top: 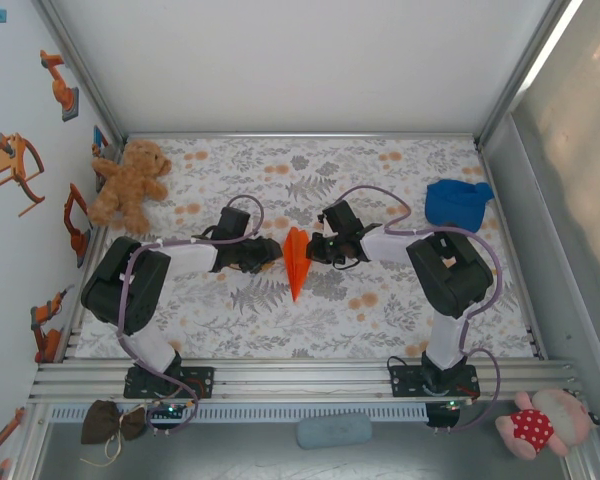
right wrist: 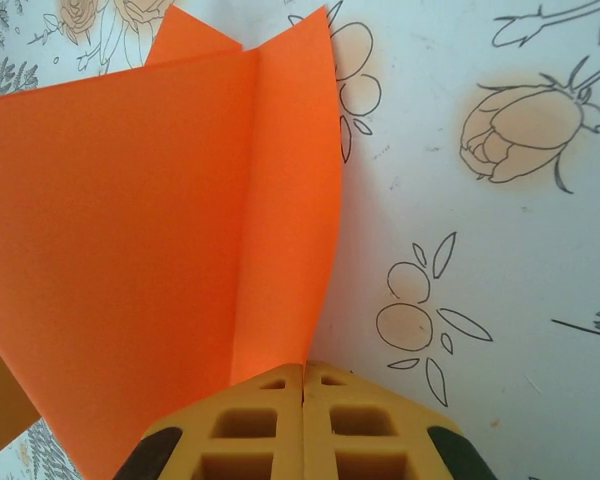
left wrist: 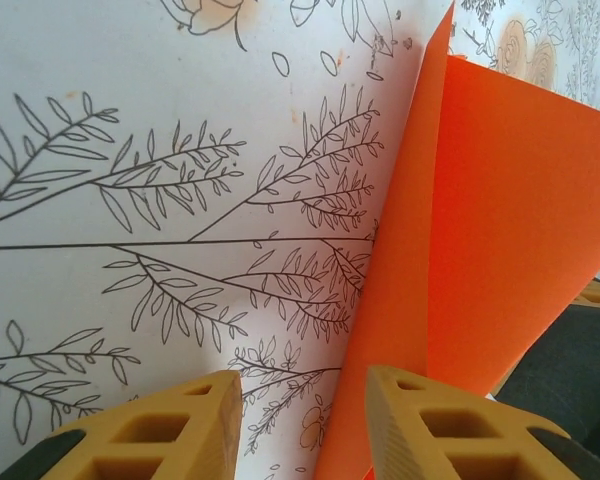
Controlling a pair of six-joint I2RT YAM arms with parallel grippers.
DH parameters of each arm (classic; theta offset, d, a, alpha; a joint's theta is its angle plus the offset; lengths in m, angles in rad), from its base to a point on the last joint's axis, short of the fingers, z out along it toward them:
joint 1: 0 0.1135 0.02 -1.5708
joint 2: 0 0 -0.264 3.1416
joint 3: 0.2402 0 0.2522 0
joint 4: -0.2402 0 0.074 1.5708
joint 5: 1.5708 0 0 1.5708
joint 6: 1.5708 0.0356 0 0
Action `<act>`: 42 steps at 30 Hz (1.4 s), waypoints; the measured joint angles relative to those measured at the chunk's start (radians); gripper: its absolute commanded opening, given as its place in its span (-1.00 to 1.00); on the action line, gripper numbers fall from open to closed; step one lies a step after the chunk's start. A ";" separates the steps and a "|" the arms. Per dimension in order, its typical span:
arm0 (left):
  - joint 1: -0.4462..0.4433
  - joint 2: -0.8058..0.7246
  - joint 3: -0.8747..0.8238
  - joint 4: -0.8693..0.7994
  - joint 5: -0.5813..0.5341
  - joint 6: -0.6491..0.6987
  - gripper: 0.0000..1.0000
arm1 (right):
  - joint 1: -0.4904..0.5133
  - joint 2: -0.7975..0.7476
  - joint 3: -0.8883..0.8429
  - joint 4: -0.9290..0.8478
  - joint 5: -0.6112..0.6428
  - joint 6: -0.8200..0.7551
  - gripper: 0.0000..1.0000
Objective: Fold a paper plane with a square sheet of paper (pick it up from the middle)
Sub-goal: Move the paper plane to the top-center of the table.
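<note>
The right fingers point(right wrist: 270, 415) are pressed together, pinching the lower edge of the paper plane point(right wrist: 160, 250), a bright orange creased dart with raised flaps. The left fingers point(left wrist: 160, 430) stand apart, one against its side. It rests on the floral worktop point(top: 380, 300), well right of the teddy bear point(top: 128, 185).

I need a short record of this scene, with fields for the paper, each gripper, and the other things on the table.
paper plane: orange, folded to a narrow point, in the middle of the table, tip toward the arm bases
left gripper: open, jaws apart, the paper rising beside it
right gripper: shut on the paper's edge
teddy bear: far left, apart from the paper
blue cloth: far right, apart from the paper
table: floral cover
</note>
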 measured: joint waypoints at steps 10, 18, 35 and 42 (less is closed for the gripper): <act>-0.003 -0.108 -0.017 0.005 -0.072 0.004 -0.12 | -0.002 0.000 0.000 0.000 0.000 0.000 -1.00; -0.009 -0.023 0.037 -0.002 -0.027 0.024 -0.19 | -0.002 0.000 0.000 0.000 0.000 0.000 -1.00; -0.017 0.064 0.123 -0.090 -0.038 0.078 -0.84 | -0.011 -0.049 0.000 -0.011 0.000 0.003 -1.00; -0.016 -0.057 0.122 -0.175 -0.146 0.100 -0.84 | -0.026 -0.099 0.005 -0.017 0.002 0.003 -1.00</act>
